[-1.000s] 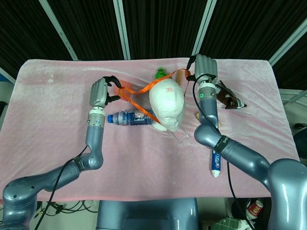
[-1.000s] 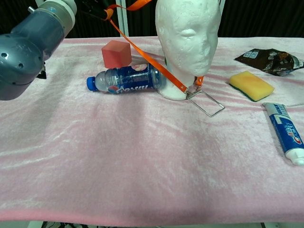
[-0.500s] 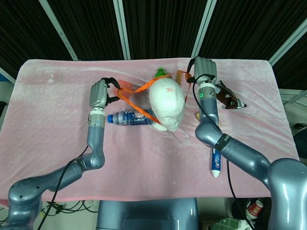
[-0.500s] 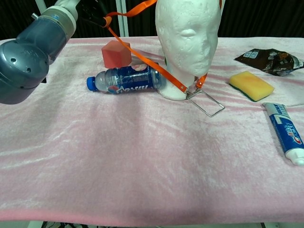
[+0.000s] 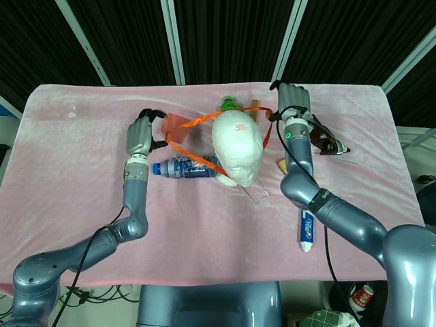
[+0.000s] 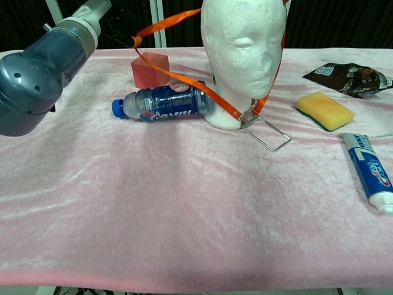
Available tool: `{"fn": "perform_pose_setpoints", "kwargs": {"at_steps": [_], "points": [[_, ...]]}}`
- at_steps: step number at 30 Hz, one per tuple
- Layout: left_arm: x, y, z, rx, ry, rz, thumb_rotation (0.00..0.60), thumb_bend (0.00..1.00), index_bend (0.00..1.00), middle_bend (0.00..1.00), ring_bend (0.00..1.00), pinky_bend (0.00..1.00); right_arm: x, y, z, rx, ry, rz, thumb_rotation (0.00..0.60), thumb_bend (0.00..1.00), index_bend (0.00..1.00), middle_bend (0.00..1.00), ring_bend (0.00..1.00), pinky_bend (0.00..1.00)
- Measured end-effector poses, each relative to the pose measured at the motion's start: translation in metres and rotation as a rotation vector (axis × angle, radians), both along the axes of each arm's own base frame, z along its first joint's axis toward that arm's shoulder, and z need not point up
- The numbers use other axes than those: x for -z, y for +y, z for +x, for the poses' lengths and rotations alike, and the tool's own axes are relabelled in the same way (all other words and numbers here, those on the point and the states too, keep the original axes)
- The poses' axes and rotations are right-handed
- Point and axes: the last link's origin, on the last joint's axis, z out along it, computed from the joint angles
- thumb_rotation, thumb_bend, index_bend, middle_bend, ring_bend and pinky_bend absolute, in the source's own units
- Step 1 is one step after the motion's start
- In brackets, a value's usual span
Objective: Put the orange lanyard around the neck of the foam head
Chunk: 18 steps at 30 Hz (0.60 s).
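Note:
The white foam head (image 5: 237, 151) stands upright mid-table, facing me in the chest view (image 6: 242, 55). The orange lanyard (image 5: 193, 121) is stretched wide around it. One strap runs from my left hand (image 5: 140, 134) behind the crown to my right hand (image 5: 291, 102), then down the head's right side. The other strap (image 6: 196, 92) slants from the left hand to the neck base, where a clear badge holder (image 6: 265, 133) lies on the cloth. Each hand pinches the strap, one on either side of the head. In the chest view only my left forearm (image 6: 43, 67) shows.
A blue bottle (image 6: 163, 104) lies against the neck's left side, with a red cube (image 6: 150, 66) behind it. A green bottle (image 5: 227, 104) stands behind the head. Right of the head are a yellow sponge (image 6: 324, 110), a toothpaste tube (image 6: 368, 172) and a dark snack bag (image 6: 347, 77).
My right hand has moved right and down, and the strap now hangs along the head's right side. The left hand has drawn its end slightly left, widening the loop around the head.

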Motion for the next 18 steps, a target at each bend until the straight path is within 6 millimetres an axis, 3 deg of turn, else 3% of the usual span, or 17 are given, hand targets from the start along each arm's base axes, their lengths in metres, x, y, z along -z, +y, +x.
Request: {"fn": "perform_pose_setpoints", "kwargs": {"at_steps": [7,15,18], "points": [[0.0,-0.006,0.008,0.018,-0.004,-0.067,0.6,0.0,0.11,0.18,0.0,0.12,-0.008,0.002,0.0,0.013,0.005,0.014,0.6,0.15,0.27,0.16,0.24,0.17],[-0.006,-0.009,0.013,0.02,-0.029,-0.069,0.6,0.0,0.11,0.18,0.0,0.11,-0.02,0.002,-0.006,0.024,-0.048,-0.019,0.6,0.16,0.26,0.17,0.24,0.17],[-0.01,-0.012,0.019,0.037,-0.043,-0.073,0.6,0.02,0.13,0.18,0.0,0.11,-0.03,0.003,-0.01,0.025,-0.085,-0.038,0.6,0.21,0.27,0.17,0.25,0.17]]}}
